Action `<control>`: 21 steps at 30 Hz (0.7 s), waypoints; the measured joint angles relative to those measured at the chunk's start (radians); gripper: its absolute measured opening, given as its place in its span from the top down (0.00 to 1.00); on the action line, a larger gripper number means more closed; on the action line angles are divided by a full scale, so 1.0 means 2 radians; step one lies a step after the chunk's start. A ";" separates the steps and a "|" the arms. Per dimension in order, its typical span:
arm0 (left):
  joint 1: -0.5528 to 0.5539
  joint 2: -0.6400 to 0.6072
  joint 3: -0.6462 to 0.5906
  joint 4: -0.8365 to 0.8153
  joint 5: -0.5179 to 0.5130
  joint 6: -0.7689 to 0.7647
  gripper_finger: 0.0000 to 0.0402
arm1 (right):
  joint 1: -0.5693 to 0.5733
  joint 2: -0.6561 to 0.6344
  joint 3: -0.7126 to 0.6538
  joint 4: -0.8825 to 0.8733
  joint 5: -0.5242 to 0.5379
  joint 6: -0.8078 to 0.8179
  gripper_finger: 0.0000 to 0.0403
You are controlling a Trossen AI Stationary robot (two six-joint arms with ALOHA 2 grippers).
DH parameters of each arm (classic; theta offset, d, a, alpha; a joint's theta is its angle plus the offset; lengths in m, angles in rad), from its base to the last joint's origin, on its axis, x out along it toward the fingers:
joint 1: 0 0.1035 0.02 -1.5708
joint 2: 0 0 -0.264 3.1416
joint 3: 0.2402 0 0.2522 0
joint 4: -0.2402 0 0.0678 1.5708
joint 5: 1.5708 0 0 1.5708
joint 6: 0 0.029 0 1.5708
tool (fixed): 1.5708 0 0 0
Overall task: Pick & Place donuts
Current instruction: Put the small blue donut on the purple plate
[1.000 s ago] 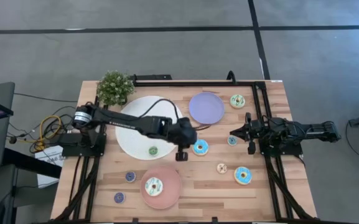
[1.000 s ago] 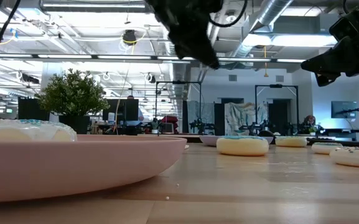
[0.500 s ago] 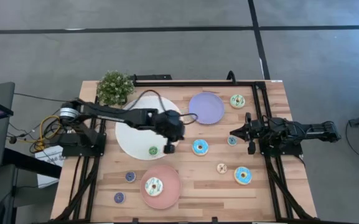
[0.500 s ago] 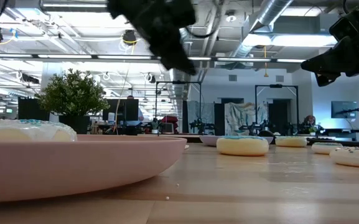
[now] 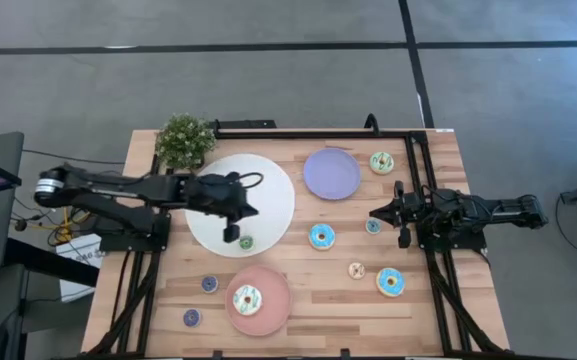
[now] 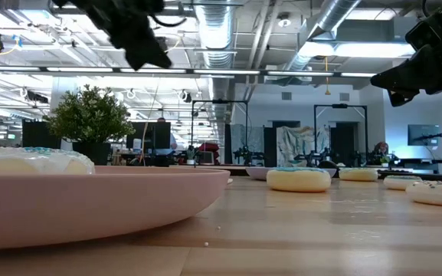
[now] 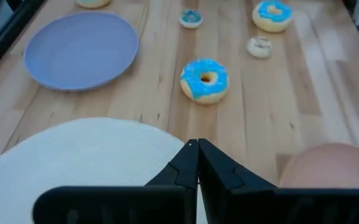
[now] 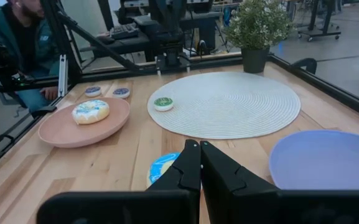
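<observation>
On the wooden table (image 5: 298, 310), the clenched, empty left gripper (image 5: 231, 234) is being held centre-left well above the mini green-iced donut (image 5: 246, 242), clear of a knock.

1. The left gripper (image 5: 231, 235) has drawn back across the table — a second ago it hung closed beside the blue-iced donut (image 5: 321, 237), which now lies well ahead of the closed jaws.
2. It now hangs over the white plate (image 5: 268, 195), with the small green donut (image 5: 246, 242) well below the fingertips.
3. The left arm has folded back toward its base.
</observation>
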 joint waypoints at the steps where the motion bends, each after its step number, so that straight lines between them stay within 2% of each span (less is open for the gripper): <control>1: -0.003 -0.012 -0.004 -0.003 0.000 -0.001 1.00 | 0.000 0.000 0.000 0.000 0.000 0.000 1.00; 9: -0.033 -0.069 -0.009 -0.056 -0.038 -0.008 1.00 | 0.000 0.000 -0.001 0.004 0.000 0.000 1.00; 18: -0.046 -0.074 -0.009 -0.064 -0.036 -0.057 1.00 | 0.000 0.000 -0.001 0.008 0.004 0.001 1.00; 21: -0.056 -0.074 -0.009 -0.064 -0.037 -0.057 1.00 | -0.007 0.000 -0.001 0.010 0.019 0.029 1.00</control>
